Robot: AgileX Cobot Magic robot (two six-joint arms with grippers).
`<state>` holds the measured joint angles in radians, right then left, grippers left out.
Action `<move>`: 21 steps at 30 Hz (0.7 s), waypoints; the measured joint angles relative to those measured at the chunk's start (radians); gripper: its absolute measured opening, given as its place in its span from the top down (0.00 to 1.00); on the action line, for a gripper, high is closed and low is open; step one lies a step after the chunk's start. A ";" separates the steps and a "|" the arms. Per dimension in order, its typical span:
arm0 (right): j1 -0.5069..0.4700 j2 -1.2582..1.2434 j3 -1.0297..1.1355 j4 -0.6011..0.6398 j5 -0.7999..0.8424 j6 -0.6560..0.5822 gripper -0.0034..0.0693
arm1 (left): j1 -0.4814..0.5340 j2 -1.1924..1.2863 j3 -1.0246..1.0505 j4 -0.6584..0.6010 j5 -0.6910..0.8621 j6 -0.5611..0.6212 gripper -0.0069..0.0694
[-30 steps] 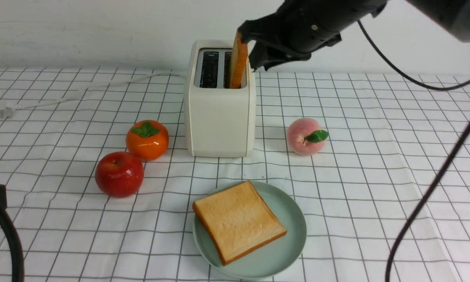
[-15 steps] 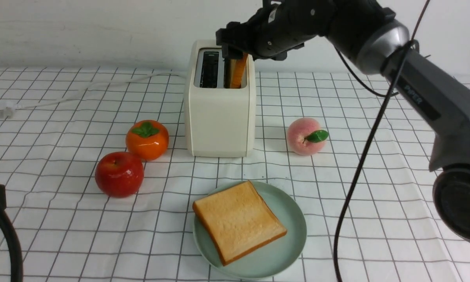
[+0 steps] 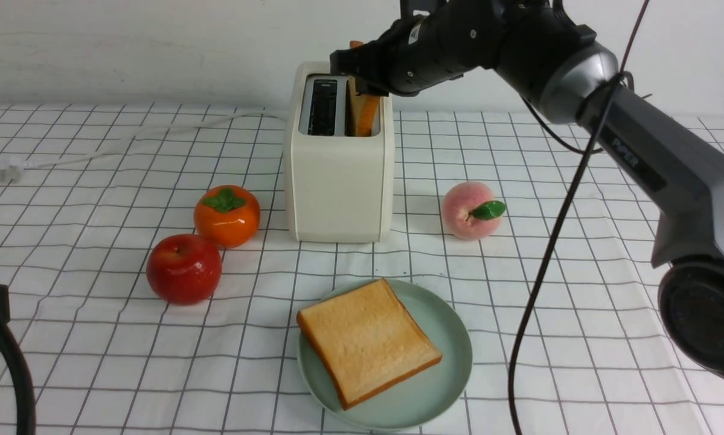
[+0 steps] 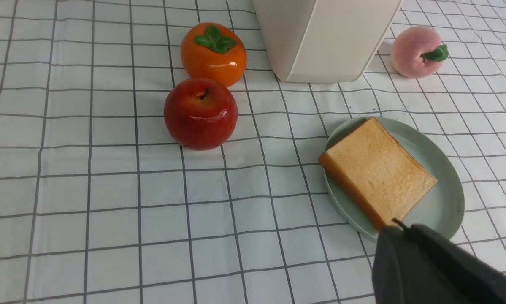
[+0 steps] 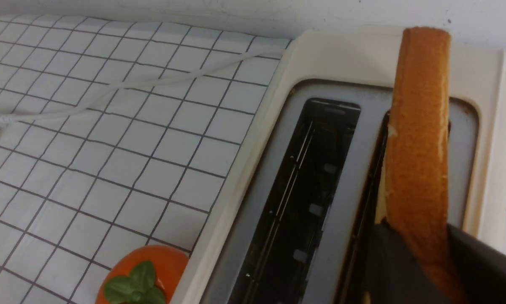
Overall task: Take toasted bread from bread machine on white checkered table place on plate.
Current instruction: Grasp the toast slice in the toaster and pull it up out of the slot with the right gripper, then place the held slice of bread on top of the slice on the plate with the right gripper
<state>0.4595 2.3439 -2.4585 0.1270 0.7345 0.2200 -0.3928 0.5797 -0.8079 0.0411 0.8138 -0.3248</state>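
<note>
Our right gripper (image 5: 417, 257) pinches the toast (image 5: 419, 139) by its top crust. It stands in the toaster (image 3: 337, 181) near the table's (image 3: 96, 338) back edge. It looks light, stiff and crumbly, so we squeeze gently.

Cream-white bread machine (image 3: 337, 181), pale mint-green plate (image 3: 452, 356), golden orange-crusted toasted bread (image 3: 368, 341), white surface (image 3: 96, 338) with grey grid, red apple (image 3: 184, 269)

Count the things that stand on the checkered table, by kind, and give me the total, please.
Toaster: 1
Plate: 1
Toast slices: 2, flat slice on the plate, upright slice in the toaster
Red apple: 1
Persimmon: 1
Peach: 1
Total: 7
</note>
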 joint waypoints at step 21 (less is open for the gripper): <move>0.000 -0.513 0.147 0.046 0.533 -0.207 0.81 | 0.000 0.000 0.040 -0.001 0.005 0.000 0.93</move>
<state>0.4595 1.8311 -2.3114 0.1731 1.2671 0.0126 -0.3928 0.5797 -0.7681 0.0400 0.8185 -0.3248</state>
